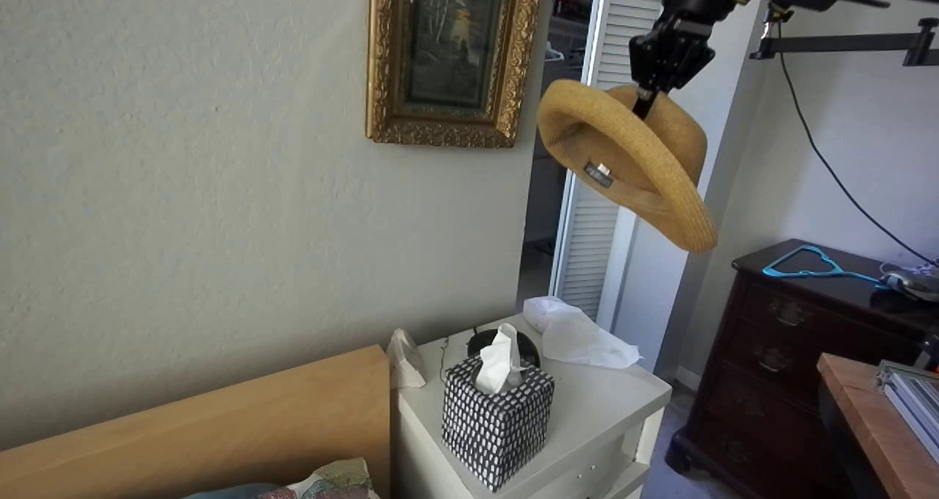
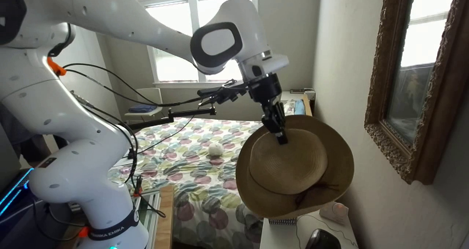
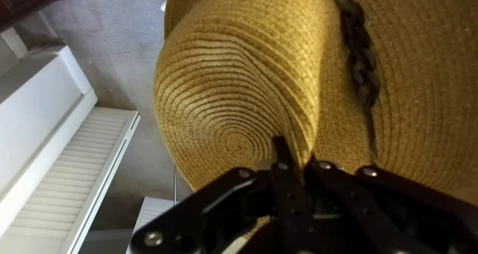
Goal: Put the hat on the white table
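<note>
The tan straw hat hangs in the air, tilted, in both exterior views (image 1: 682, 136) (image 2: 289, 164). Its rounded crown (image 3: 224, 97) and dark braided band fill much of the wrist view. My gripper (image 1: 644, 106) is shut on a pinched fold of the crown; it also shows in an exterior view (image 2: 281, 137) and in the wrist view (image 3: 293, 153). One fingertip lies over the crown; the other is mostly hidden by the fold. The white table (image 1: 594, 403) stands below the hat's height; the hat hides part of the table in an exterior view (image 2: 280, 238).
On the white table stand a patterned tissue box (image 1: 499, 422), a black round object (image 1: 480, 340), a white crumpled bag (image 1: 587, 339) and a small pale object (image 1: 405, 359). A gilt picture frame (image 1: 444, 133) hangs above. A wooden headboard (image 1: 220, 418) and dark dresser (image 1: 777, 330) flank the table.
</note>
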You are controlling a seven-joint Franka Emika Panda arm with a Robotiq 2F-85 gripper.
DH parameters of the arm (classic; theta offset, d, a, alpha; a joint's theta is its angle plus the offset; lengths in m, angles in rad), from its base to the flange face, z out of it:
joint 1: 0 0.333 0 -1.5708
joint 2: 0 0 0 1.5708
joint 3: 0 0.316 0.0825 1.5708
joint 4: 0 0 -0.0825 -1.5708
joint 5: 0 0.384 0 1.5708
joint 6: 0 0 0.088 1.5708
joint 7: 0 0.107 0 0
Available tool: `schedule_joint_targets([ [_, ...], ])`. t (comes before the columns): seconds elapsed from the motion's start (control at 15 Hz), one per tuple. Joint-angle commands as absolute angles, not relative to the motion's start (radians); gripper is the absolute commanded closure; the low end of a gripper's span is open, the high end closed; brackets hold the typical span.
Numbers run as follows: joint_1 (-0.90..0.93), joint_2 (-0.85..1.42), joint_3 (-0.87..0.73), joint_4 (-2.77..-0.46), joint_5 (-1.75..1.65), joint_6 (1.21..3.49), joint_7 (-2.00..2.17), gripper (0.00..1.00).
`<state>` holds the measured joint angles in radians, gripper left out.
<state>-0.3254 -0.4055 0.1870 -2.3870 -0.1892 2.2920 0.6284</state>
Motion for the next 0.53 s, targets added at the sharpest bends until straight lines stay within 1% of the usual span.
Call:
schedule_joint_targets([
  [0.0, -0.289, -0.253, 0.144, -2.352, -0.228, 2.317, 0.664, 0.98],
  [0.47, -0.206, -0.05, 0.062, -2.348, -0.225, 2.385, 0.688, 0.98],
])
